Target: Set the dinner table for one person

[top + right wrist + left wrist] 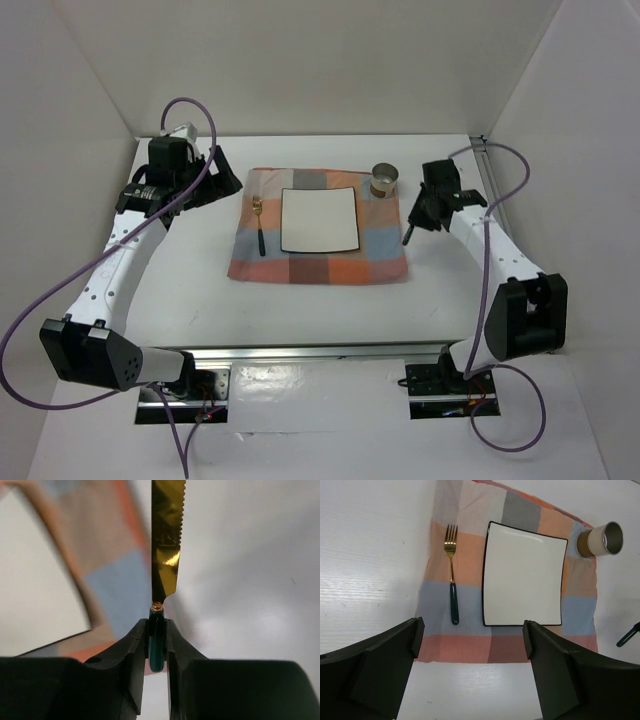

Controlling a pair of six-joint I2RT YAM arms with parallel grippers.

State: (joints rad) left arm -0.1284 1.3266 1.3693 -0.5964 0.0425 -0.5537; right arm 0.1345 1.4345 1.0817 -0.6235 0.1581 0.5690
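Note:
The white dinner table (180, 290) carries an orange, grey and blue checked mat (320, 262). On the mat lie a square white plate (319, 220) and, left of it, a gold fork with a dark green handle (258, 225). A metal cup (385, 180) stands at the mat's far right corner. My right gripper (413, 220) hovers beside the mat's right edge. In the right wrist view it (157, 630) is shut on the green handle of a gold knife (166, 540), blade pointing away. My left gripper (225, 185) is open and empty above the table, left of the mat; it also shows in the left wrist view (472, 635).
A metal rail (320, 352) runs along the table's near edge, with both arm bases bolted below it. White walls enclose the back and sides. In the left wrist view the fork (452, 575), plate (525, 575) and cup (602, 540) show on the mat (465, 647).

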